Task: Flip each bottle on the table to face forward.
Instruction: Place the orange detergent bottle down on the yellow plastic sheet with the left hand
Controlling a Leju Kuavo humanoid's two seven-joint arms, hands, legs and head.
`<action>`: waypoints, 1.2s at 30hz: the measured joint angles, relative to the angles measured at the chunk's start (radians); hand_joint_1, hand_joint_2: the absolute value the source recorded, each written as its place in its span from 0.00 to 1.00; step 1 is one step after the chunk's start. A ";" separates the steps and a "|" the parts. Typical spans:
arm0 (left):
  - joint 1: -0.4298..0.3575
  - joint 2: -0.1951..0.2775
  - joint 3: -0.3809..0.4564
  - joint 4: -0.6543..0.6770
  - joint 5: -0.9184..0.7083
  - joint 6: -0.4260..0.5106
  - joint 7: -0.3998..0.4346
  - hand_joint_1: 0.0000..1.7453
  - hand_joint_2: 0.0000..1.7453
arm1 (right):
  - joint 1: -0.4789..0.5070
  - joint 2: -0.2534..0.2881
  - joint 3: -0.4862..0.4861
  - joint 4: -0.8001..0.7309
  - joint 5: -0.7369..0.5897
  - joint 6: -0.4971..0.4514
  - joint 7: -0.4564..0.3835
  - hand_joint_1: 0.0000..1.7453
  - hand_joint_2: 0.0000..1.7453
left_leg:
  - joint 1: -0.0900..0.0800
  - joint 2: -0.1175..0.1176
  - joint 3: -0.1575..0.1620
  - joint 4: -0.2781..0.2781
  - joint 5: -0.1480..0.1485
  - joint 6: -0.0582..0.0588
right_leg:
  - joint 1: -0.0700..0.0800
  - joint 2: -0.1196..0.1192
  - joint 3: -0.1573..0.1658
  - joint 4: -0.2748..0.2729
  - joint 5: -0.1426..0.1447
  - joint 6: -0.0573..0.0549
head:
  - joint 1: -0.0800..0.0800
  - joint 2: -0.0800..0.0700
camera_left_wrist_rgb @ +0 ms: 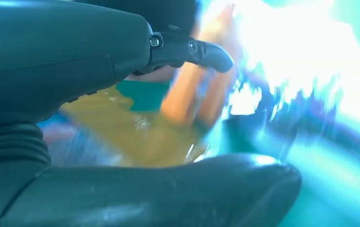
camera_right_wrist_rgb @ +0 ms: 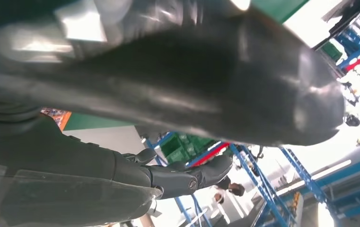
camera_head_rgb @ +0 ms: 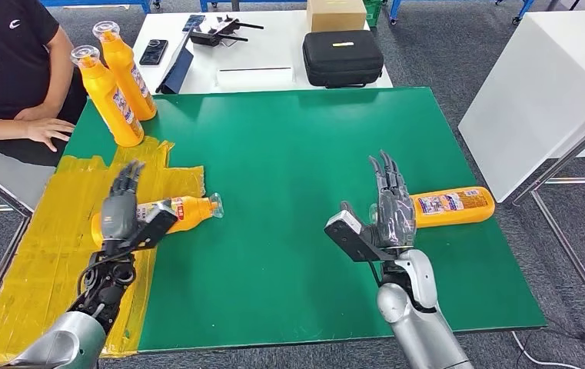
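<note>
Four orange bottles are on the green table (camera_head_rgb: 312,138). Two of them stand up, close together, at the far left corner: the front standing bottle (camera_head_rgb: 108,96) and the back standing bottle (camera_head_rgb: 126,71). Both have clear caps on top. A person's hand (camera_head_rgb: 47,131) rests just beside them.

The other two lie on their sides. The left lying bottle (camera_head_rgb: 185,209) is on the yellow tape patch (camera_head_rgb: 43,238), with its clear cap pointing to the middle of the table. The left hand (camera_head_rgb: 122,206) is above its fat end, fingers straight and apart, holding nothing. The left wrist view is blurry and tells no more about it.

The right lying bottle (camera_head_rgb: 452,206) lies near the right edge of the table. Its label faces up. The right hand (camera_head_rgb: 390,206) is in front of its cap end and hides the cap. Its fingers point up and are spread, so it looks open too. I cannot tell if it touches the bottle.

These bottles look like smooth plastic, so they could be slippery and roll away. They may be full and a bit heavy. The neck is thin and the cap looks easy to crack. I think the best place to grab is around the fat middle, over the label, and then tip the bottle up slowly.
</note>
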 joint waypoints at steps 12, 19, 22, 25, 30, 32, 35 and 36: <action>0.165 -0.041 0.072 -0.516 0.507 -0.195 -0.069 0.00 0.00 | 0.221 -0.224 -0.354 -0.215 -0.133 0.355 -0.180 0.00 1.00 | -0.004 -0.007 -0.006 0.001 -0.003 0.004 | -0.004 -0.006 -0.003 -0.001 -0.002 0.003 | 0.000 0.000; 0.223 -0.055 0.072 -0.634 0.516 -0.206 -0.070 0.00 0.00 | 0.315 -0.297 -0.578 -0.281 -0.081 0.479 -0.182 0.00 1.00 | -0.004 -0.007 -0.007 0.000 -0.004 0.004 | -0.004 -0.005 -0.004 -0.001 -0.002 0.004 | 0.000 0.000; 0.231 -0.060 0.073 -0.654 0.516 -0.207 -0.069 0.00 0.00 | 0.329 -0.311 -0.626 -0.292 -0.072 0.488 -0.183 0.00 1.00 | -0.004 -0.006 -0.007 0.000 -0.004 0.004 | -0.004 -0.005 -0.004 -0.001 -0.002 0.004 | 0.000 0.000; 0.237 -0.064 0.073 -0.668 0.519 -0.211 -0.068 0.00 0.00 | 0.337 -0.323 -0.652 -0.295 -0.038 0.497 -0.173 0.00 1.00 | -0.004 -0.006 -0.006 0.000 -0.003 0.005 | -0.004 -0.005 -0.004 -0.001 -0.002 0.004 | 0.000 0.000; 0.264 -0.073 0.073 -0.694 0.537 -0.233 -0.062 0.00 0.00 | 0.306 -0.378 -0.688 -0.239 0.070 0.491 -0.172 0.00 1.00 | -0.005 -0.005 -0.007 0.000 -0.003 0.005 | -0.004 -0.004 -0.004 -0.001 -0.002 0.004 | 0.000 0.000; 0.268 -0.078 0.072 -0.701 0.540 -0.239 -0.061 0.00 0.00 | 0.270 -0.394 -0.684 -0.188 0.116 0.471 -0.172 0.00 1.00 | -0.005 -0.004 -0.007 0.000 -0.003 0.005 | -0.005 -0.004 -0.004 -0.001 -0.002 0.005 | 0.000 0.000; 0.279 -0.086 0.072 -0.712 0.544 -0.245 -0.061 0.00 0.00 | 0.210 -0.405 -0.655 -0.109 0.198 0.424 -0.156 0.00 1.00 | -0.006 -0.003 -0.007 0.000 -0.002 0.006 | -0.006 -0.003 -0.004 -0.001 -0.001 0.006 | 0.000 0.000; 0.285 -0.089 0.072 -0.717 0.545 -0.247 -0.061 0.00 0.00 | 0.184 -0.405 -0.635 -0.074 0.228 0.402 -0.148 0.00 1.00 | -0.006 -0.002 -0.007 0.000 -0.002 0.006 | -0.005 -0.003 -0.004 -0.001 -0.001 0.006 | 0.000 0.000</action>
